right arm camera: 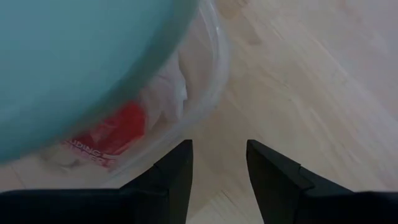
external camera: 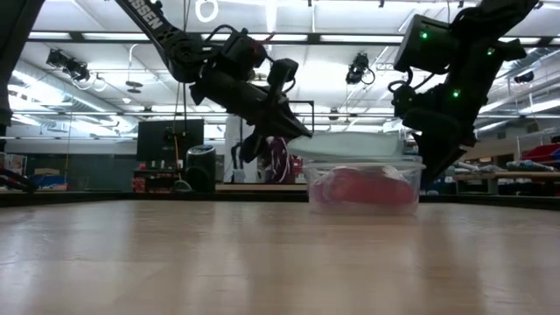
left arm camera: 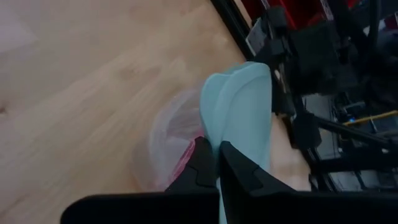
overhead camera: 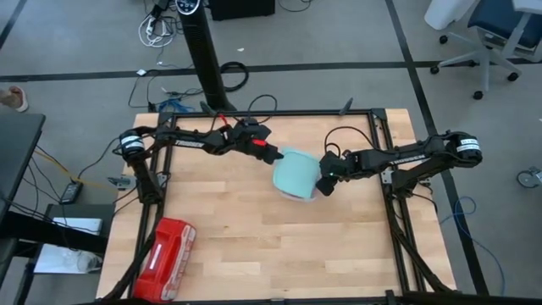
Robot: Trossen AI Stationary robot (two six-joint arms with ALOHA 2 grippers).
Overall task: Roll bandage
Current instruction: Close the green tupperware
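Note:
A clear plastic tub stands at the table's middle, and a teal lid lies over it. Through the tub's wall shows a pink-red mass; whether it is the bandage I cannot tell. A red printed packet and white wrapping also lie in the tub. My left gripper reaches in from the table's left and is shut on the lid. My right gripper is open just right of the tub, slanting down, with bare wood between its fingers. My left gripper pinches the teal lid's thin rim between its two fingers, on the side toward the table's left. The fingers come slanting down from the left. In the low view the lid sits roughly level over the tub, a little higher at the held side.
A glossy red plastic case lies near the table's front left corner. A black frame runs round the wooden table. Bare wood spreads in front of the tub and to its right.

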